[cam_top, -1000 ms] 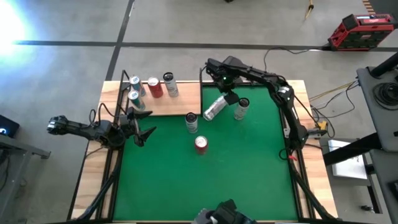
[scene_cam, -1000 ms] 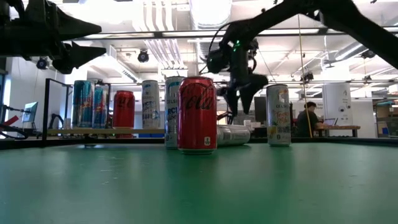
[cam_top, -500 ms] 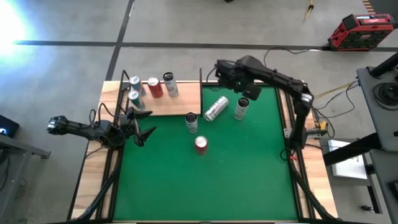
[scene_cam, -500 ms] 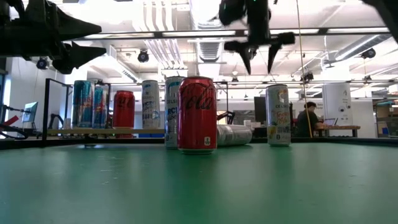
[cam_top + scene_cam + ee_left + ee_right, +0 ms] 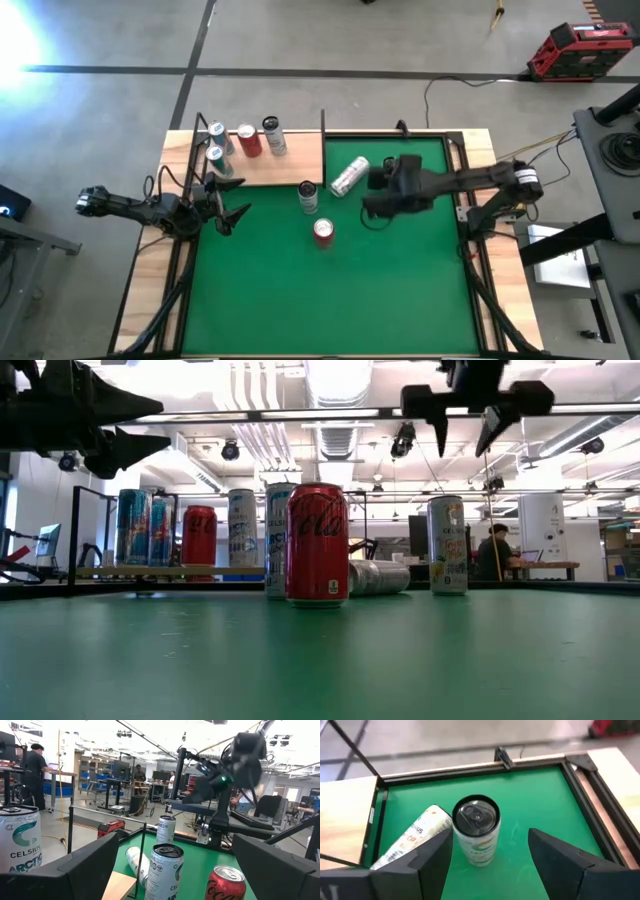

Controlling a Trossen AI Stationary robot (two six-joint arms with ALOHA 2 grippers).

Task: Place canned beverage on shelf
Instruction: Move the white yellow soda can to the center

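Raised with jaws spread and empty, the right gripper (image 5: pixel 487 862) draws back from the cans, passing near an upright one; the left gripper (image 5: pixel 225 200) waits open at left.

"CELSIUS ARCTIC" on white can (image 5: pixel 19 845); Coca-Cola script on red can (image 5: pixel 317 544).

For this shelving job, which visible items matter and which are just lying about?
Job:
- shelf, four cans already on it
- upright can under the open right gripper
- tipped can
- red Coca-Cola can
- silver can

Lying about:
- green mat
- red toolbox on the floor
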